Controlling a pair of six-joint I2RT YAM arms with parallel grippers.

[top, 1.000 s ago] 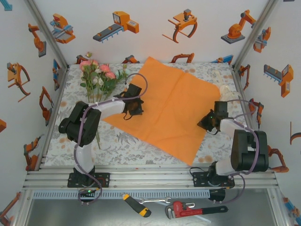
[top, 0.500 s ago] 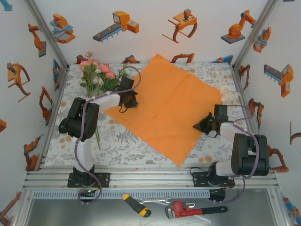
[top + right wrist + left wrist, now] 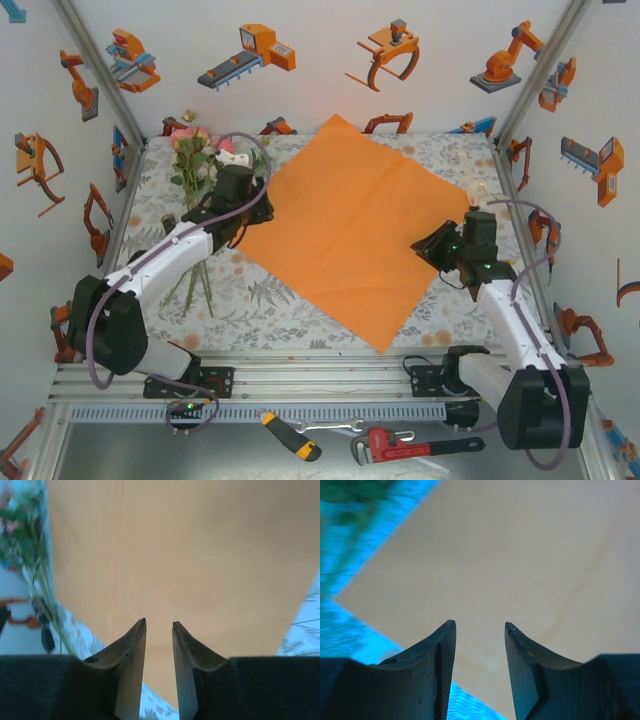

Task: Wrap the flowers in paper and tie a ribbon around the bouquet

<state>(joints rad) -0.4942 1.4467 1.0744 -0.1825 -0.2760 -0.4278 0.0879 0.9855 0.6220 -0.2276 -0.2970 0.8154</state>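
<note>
At the far left of the table we find the flowers [image 3: 195,165], lying with blooms toward the far wall and stems pointing near, just left of the left arm's wrist. The left gripper [image 3: 243,208] hangs at the left edge of the paper [image 3: 350,230]; in its wrist view the gripper [image 3: 480,625] has its jaws spread partway with nothing between them, and the sheet [image 3: 520,555] lies flat below and ahead of the fingertips [image 3: 447,630]. The paper is spread open across the middle of the floral tablecloth [image 3: 270,300], turned so that one corner points far and one points near. The right gripper [image 3: 430,247] sits over the sheet's right edge; in its wrist view the gripper [image 3: 159,624] shows jaws parted more narrowly than the left, gripping nothing, above the paper [image 3: 175,555], with the flowers [image 3: 25,540] blurred at left. A cream strip, apparently the ribbon [image 3: 478,189], lies at the far right, partly hidden behind the right wrist.
</note>
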